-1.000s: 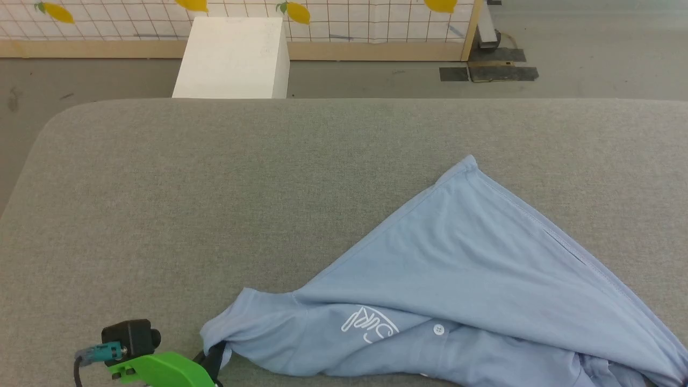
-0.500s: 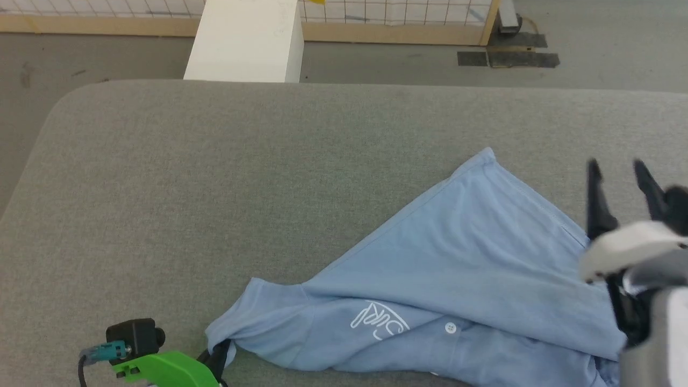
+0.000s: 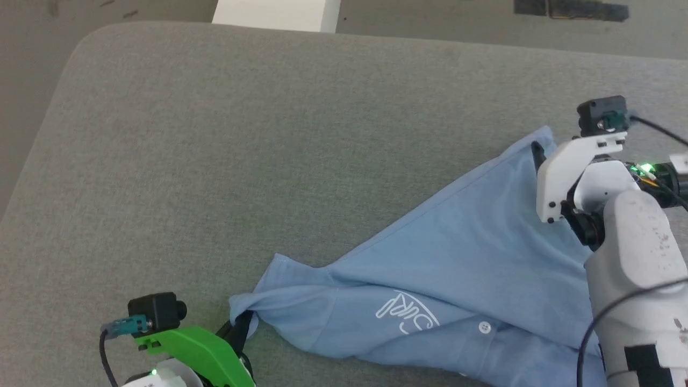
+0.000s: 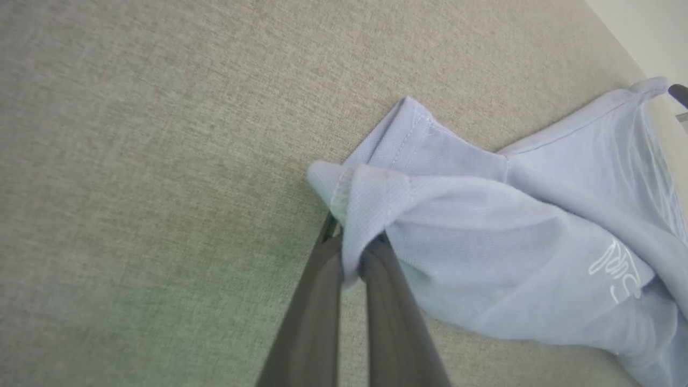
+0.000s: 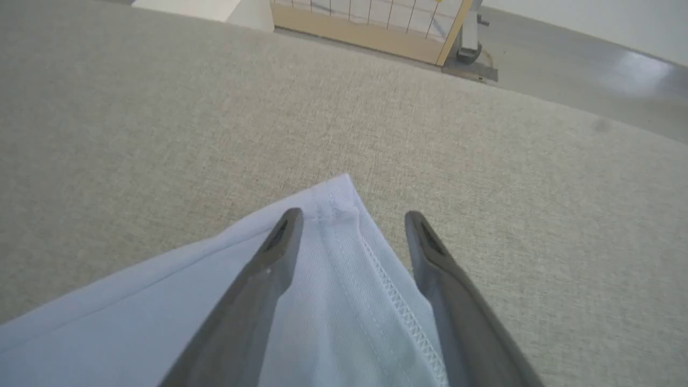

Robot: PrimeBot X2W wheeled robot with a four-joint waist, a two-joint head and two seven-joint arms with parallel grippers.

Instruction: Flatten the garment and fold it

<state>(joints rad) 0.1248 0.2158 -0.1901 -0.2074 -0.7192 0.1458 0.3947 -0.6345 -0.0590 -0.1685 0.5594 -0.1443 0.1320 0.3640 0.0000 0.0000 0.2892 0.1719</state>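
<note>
Currently, a light blue short-sleeved polo shirt (image 3: 457, 258) is lying crumpled on a grey fabric surface (image 3: 215, 161), not yet flattened or folded. Its left gripper (image 4: 352, 252) is pinching a bunched edge, while its right gripper (image 5: 355, 216) is hovering, fingers wide apart, over the far corner.

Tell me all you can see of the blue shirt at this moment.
The garment is a light blue knit polo, crumpled into a rough triangle on the grey padded surface. A white cursive logo and one white button face up. The left gripper is shut on a stitched hem at its near-left end; the open right gripper straddles its far hemmed corner.
</note>
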